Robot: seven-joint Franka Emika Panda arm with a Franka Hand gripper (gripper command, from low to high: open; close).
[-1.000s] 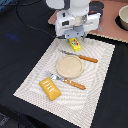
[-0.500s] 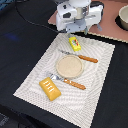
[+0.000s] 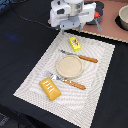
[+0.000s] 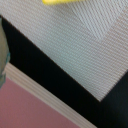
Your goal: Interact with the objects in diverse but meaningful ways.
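In the exterior view, the yellow box with a red label (image 3: 74, 43) lies on the far end of the striped mat (image 3: 35, 75). The orange ridged block (image 3: 50, 88) lies on the mat's near left part. My gripper (image 3: 70, 28) hangs above the mat's far edge, behind the yellow box and apart from it. Its fingers are spread wide open. A red thing (image 3: 97, 15), perhaps the tomato, peeks out behind the arm. The dark pot (image 3: 122, 18) stands behind the arm. The wrist view shows only a yellow edge of the box (image 4: 60, 1). The sausage is out of view.
A round tan plate (image 3: 69, 66) sits mid-mat between a wooden-handled knife (image 3: 82, 57) and fork (image 3: 68, 82). Black cloth (image 3: 20, 45) surrounds the mat. A pinkish tabletop (image 3: 107, 27) lies behind; it also shows in the wrist view (image 4: 30, 112).
My gripper has moved up and back, away from the yellow box. The box and the other items have not moved.
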